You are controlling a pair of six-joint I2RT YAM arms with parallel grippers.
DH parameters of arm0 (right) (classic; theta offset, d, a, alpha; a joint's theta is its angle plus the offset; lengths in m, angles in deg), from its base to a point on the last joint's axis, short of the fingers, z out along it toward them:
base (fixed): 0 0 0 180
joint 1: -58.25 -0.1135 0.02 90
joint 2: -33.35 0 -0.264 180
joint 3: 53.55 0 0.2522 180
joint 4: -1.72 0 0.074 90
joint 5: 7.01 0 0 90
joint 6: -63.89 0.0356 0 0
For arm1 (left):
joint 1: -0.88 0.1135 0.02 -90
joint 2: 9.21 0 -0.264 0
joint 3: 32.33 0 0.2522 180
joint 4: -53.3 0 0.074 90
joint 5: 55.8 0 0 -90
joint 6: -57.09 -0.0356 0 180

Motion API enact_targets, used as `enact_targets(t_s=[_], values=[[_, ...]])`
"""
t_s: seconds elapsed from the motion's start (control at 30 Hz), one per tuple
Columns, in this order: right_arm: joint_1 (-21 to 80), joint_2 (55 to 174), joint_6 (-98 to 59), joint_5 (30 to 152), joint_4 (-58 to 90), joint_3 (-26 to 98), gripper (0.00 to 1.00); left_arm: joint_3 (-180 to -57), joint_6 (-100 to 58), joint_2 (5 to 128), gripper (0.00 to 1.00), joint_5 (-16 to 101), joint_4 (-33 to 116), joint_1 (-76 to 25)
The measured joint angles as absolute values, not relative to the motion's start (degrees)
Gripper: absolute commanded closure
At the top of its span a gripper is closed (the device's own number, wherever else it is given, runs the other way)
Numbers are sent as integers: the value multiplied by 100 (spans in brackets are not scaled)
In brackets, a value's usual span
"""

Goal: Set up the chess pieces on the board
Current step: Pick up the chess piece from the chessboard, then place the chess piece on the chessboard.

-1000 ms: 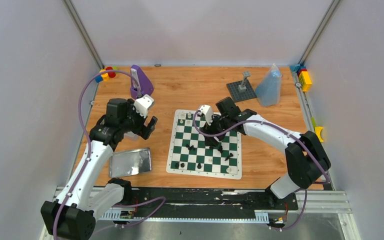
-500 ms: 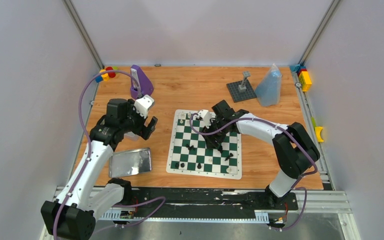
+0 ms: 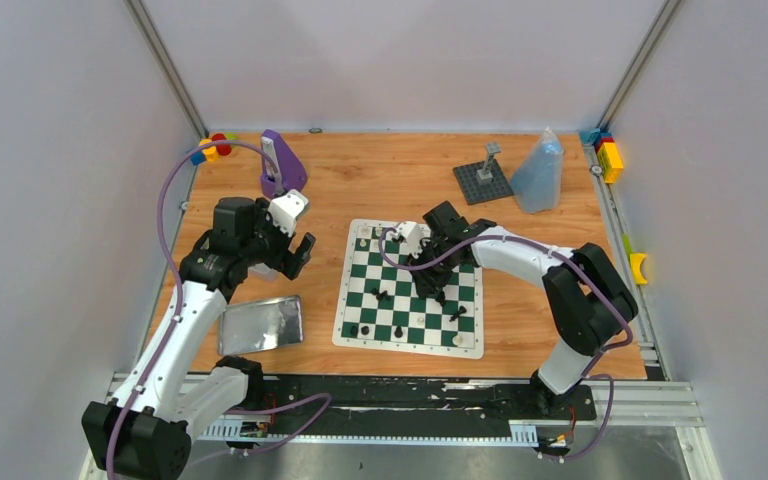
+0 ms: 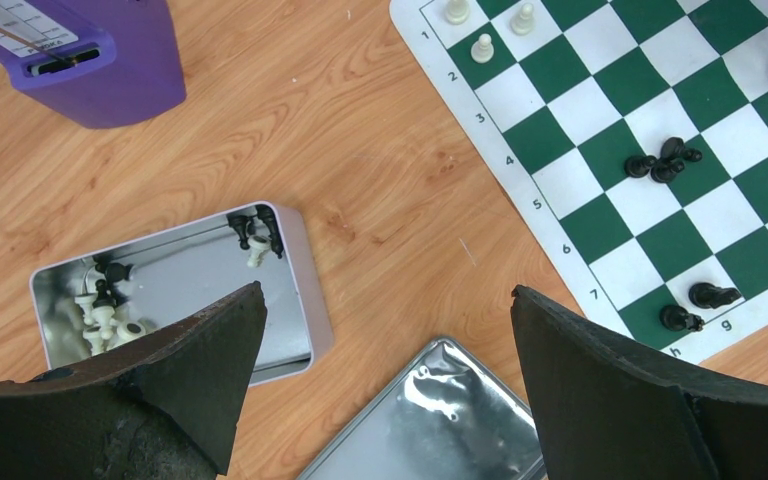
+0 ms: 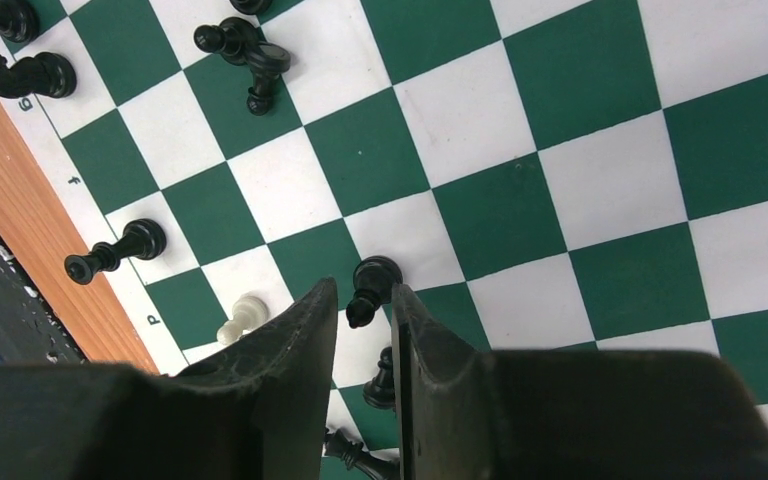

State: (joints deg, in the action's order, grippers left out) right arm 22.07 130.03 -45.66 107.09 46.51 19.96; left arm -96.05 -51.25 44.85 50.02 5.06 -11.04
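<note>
Left pincer [image 4: 388, 295]: spread wide, idle over surface [image 4: 380, 150] by tin [image 4: 300, 300], likely keeping clear of board [image 4: 480, 118].
Pieces [image 4: 665, 160]: some in tin, rest scattered on board, several toppled.
Right pincer [image 5: 363, 297]: narrow gap astride black piece [image 5: 375, 272], likely for lifting; cannot tell if pinching.

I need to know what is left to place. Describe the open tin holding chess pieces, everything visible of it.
The tin is a shallow rectangular metal tray with rounded corners, a pale rim and a dull grey floor. It lies flat and open on the wooden table. A few black and white chess pieces lie inside, most at one end, some near the opposite far corner. One finger of the open left claw hides its near edge. A shiny lid lies close by, apart where visible.
</note>
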Motion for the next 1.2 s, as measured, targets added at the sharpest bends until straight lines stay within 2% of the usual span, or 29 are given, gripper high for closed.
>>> enact_targets(t_s=[0.27,0.4,0.6,0.83,1.2], values=[[2207,13086,-4574,10706,4754,2052,94,-9602,-5125,4450,0,4999,508,-1104],[2207,13030,-4588,10706,4822,2074,100,-9602,-5125,4444,0,4999,508,-1102],[2102,12418,-4727,10739,5020,2072,100,-9602,-5125,4444,0,4999,508,-1102],[1466,11792,-5086,10774,5162,1851,100,-9602,-5123,4433,0,4982,508,-1102],[395,12232,-5331,10702,5285,2221,100,-9602,-5069,4457,0,4711,506,-1102]])
